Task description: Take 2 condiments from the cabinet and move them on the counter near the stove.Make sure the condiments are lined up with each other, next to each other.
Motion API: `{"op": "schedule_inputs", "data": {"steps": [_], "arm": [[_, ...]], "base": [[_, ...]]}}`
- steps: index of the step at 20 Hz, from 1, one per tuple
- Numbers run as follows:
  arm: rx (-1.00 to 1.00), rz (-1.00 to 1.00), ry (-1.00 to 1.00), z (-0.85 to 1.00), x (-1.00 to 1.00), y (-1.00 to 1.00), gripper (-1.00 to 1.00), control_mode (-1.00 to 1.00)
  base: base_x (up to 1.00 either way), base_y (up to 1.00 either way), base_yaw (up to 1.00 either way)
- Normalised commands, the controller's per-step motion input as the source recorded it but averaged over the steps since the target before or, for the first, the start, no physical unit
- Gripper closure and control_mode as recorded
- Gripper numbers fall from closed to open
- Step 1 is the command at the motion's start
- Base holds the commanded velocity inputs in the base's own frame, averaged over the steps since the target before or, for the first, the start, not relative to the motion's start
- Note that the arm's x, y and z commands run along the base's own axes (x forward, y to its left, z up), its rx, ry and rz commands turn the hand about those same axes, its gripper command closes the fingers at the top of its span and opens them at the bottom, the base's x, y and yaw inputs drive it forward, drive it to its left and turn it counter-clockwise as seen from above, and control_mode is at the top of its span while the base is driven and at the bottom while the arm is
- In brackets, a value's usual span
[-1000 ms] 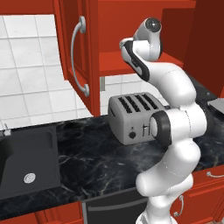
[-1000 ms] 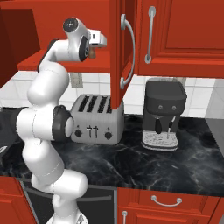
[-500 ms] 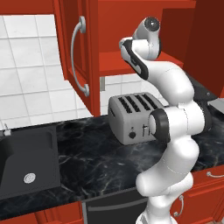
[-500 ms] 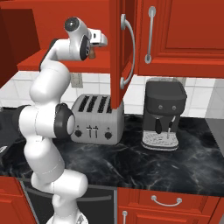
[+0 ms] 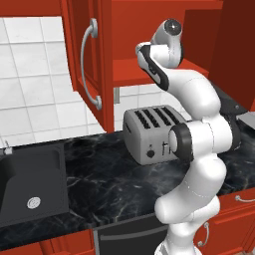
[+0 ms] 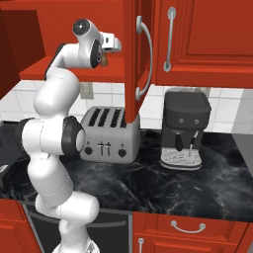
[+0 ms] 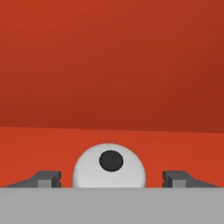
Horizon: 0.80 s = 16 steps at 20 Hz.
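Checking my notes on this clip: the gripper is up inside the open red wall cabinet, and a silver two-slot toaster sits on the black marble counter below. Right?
Not quite: the silver toaster has four slots, as the right base view shows. The rest holds: the gripper is up in the open red wall cabinet, above the black marble counter.

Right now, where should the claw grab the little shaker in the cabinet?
Grab the shaker by its round sides, coming straight in from the cabinet's open front. It is round and sits centred between the claw's spread fingers, so squeezing from both sides fits.
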Motion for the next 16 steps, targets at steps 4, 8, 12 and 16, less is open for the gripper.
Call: {"op": "schedule_inputs", "data": {"steps": [4, 8, 12, 16], "arm": [[0.00, 0.00, 0.00, 0.00, 0.00, 0.00, 1.00, -1.00], [0.00, 0.00, 0.00, 0.00, 0.00, 0.00, 1.00, -1.00], [0.00, 0.00, 0.00, 0.00, 0.00, 0.00, 1.00, -1.00], [0.00, 0.00, 0.00, 0.00, 0.00, 0.00, 1.00, -1.00]], "base": [[0.00, 0.00, 0.00], [0.00, 0.00, 0.00], [0.00, 0.00, 0.00], [0.00, 0.00, 0.00]]}}
